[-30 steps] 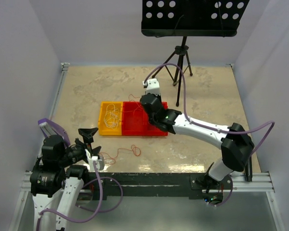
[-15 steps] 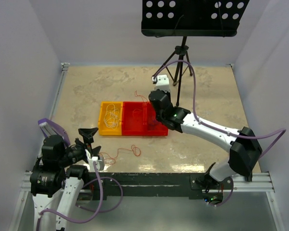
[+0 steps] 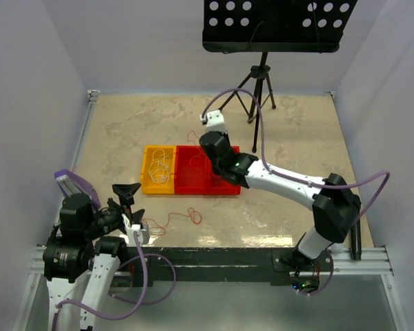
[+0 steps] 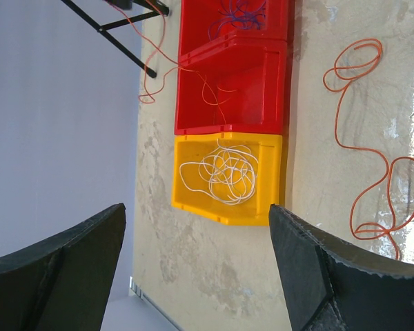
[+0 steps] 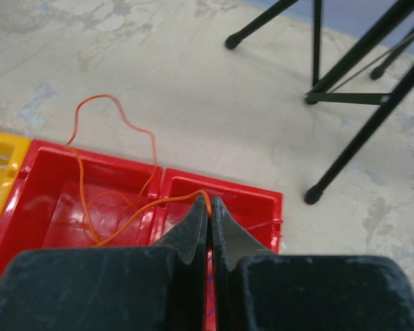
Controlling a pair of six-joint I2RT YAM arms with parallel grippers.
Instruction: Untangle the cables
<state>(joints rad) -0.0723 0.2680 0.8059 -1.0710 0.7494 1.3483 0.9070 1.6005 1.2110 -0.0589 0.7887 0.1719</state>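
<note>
My right gripper [image 5: 208, 201] is shut on a thin orange cable [image 5: 117, 227] above the red bins [image 5: 55, 207]; the cable trails left into the left red bin and loops onto the table behind. From above, this gripper [image 3: 208, 141] hovers over the red bins [image 3: 193, 181]. A white cable [image 4: 224, 172] lies coiled in the yellow bin [image 4: 228, 210], also seen from above [image 3: 159, 172]. Another orange cable [image 3: 179, 219] lies loose on the table in front of the bins [image 4: 372, 186]. My left gripper [image 3: 126, 193] is open and empty near the front left.
A black tripod stand [image 3: 261, 89] with a perforated plate [image 3: 276, 24] stands at the back; its feet [image 5: 310, 196] are close behind the red bins. White walls enclose the table on three sides. A purple cable [image 4: 238, 14] lies in the far red bin.
My right gripper swung right and back, then returned left over the red bins, holding the orange cable. The left arm has not moved.
</note>
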